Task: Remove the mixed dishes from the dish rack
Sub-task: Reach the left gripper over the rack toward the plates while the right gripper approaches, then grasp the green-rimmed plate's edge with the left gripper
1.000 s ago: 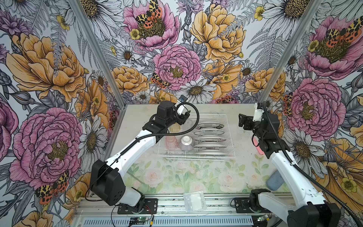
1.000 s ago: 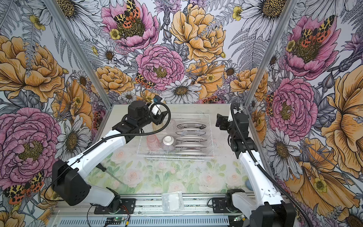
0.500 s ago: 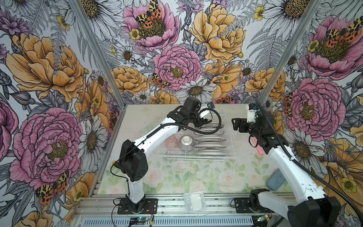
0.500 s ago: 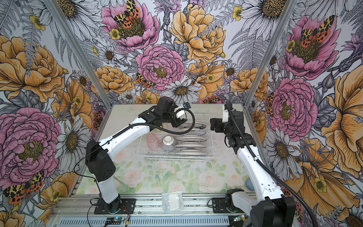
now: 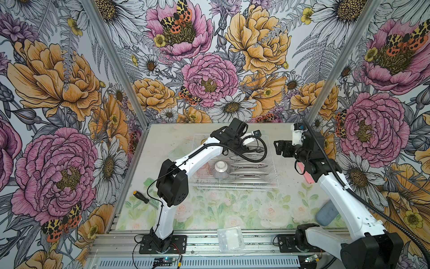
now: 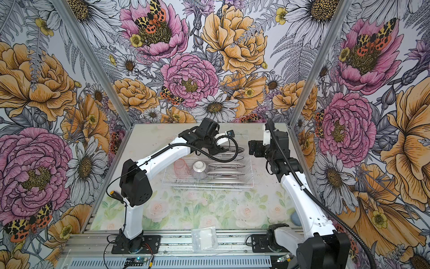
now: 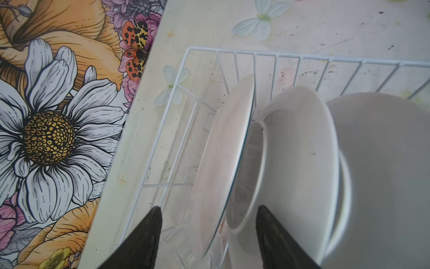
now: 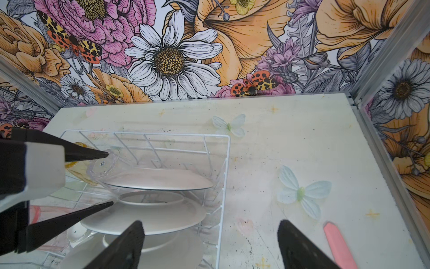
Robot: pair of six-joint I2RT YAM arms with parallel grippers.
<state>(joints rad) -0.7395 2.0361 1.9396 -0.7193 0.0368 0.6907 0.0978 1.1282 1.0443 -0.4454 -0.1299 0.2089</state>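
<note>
The white wire dish rack holds several white plates standing in slots. A ribbed bowl lies upside down, with a pink tumbler beside it. My left gripper is open at the rack's back, its fingers either side of the rearmost plate without touching it. A clear tumbler lies there and a yellow tumbler behind. My right gripper hangs open and empty above the rack's right rim.
A pink flat object lies on the table right of the rack, partly under the right arm. A screwdriver lies front left, a clear plastic bag on the front rail, and a blue-grey object front right.
My left arm has swung right across the rack's back, from the left corner to the rearmost plate. My right gripper has shifted a little left toward the rack. Both stayed open.
</note>
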